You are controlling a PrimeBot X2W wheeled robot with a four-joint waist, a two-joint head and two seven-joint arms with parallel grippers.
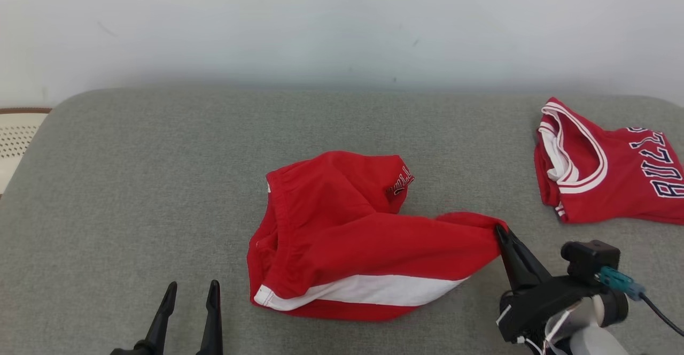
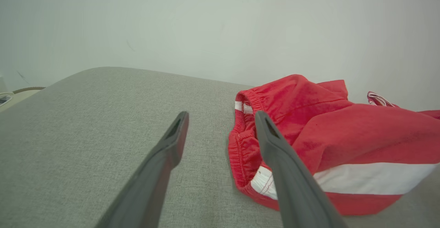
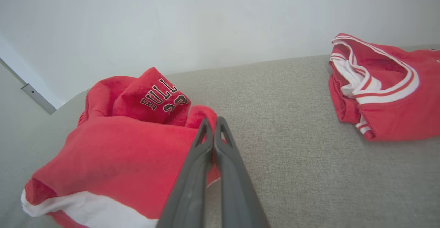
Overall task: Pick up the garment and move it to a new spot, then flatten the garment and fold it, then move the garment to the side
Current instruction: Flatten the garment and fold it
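Red shorts (image 1: 347, 237) lie crumpled midway along the worktop (image 1: 133, 184), toward its near edge. The right tool (image 1: 500, 231) pinches their right corner; the left tool (image 1: 192, 286) stands wide and empty beside the waistband.

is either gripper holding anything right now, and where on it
The right gripper is shut on the red shorts, pinching the cloth's edge at their right end. The left gripper is open, holding nothing.
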